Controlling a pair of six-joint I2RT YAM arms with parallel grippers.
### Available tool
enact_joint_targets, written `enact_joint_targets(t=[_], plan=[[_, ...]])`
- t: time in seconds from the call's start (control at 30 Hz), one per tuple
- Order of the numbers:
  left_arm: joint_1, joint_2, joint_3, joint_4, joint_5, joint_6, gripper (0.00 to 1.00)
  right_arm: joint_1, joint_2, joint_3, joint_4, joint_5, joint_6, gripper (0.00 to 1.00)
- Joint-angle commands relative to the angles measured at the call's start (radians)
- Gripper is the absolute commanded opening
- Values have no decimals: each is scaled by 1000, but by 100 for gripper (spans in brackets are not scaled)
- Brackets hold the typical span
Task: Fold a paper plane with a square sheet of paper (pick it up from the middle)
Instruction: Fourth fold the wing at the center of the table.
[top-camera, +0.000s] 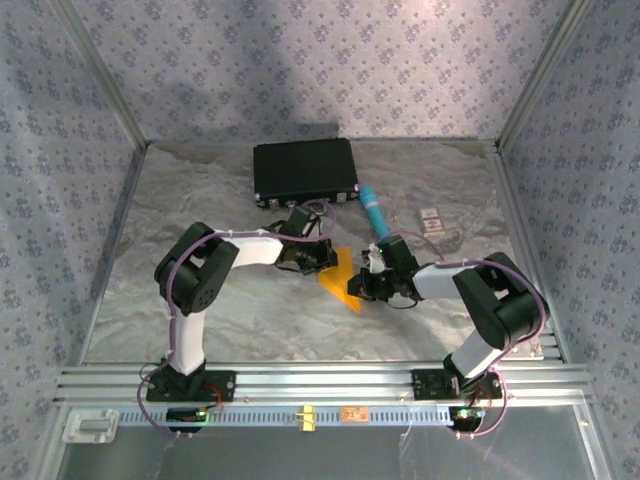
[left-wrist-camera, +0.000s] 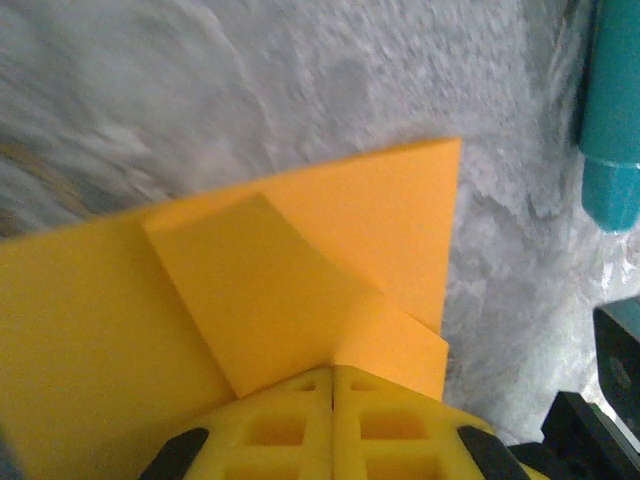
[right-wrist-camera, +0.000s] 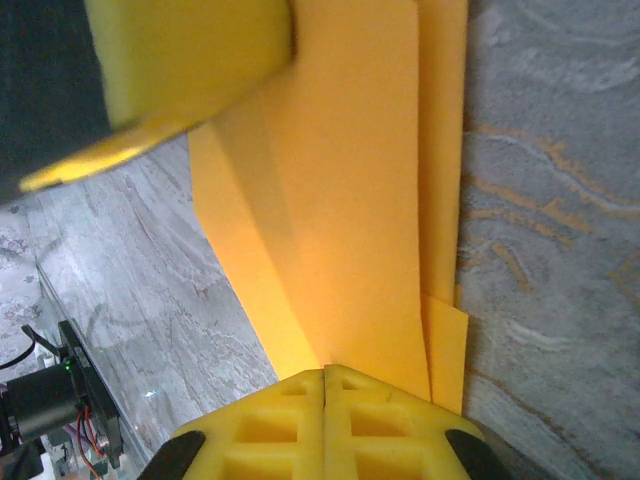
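Black case (top-camera: 305, 172): lies flat at the far edge of the table (top-camera: 200, 310) with its lid down; what it holds cannot be told.
Teal tube (top-camera: 375, 212): outside the case, on the table just right of it.
Sheet of paper (top-camera: 340, 280): mid-table on the marbled surface, between the two grippers and apart from the case.
Paper colour: plain orange-yellow (same tone on every layer).
Paper form, left wrist view: folded in layers. A slanted flap overlaps the main face, and a smaller layer steps out at its right edge.
Paper form, right wrist view: long straight creases run side by side, with a narrow strip along the right edge.
Left gripper (left-wrist-camera: 332, 385): yellow fingers closed flush together, tips against the flat face of the paper.
Right gripper (right-wrist-camera: 325, 385): fingers likewise closed flush, tips against the paper's face at its other end.
Contact: whether either gripper presses down cannot be told.
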Motion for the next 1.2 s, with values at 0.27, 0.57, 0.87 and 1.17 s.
enact_joint_targets(t=[0.27,0.57,0.87,1.17], plan=[[81,61,90,-110,-64,68,7,-2,48,-54,-162,66,-38,0],[109,65,122,-165,-93,94,7,-2,46,-54,-162,59,-41,0],[119,64,126,-182,-125,93,6,-4,42,-55,-164,43,-41,0],[141,58,119,-177,-130,107,6,-6,45,-54,-164,32,-40,0]])
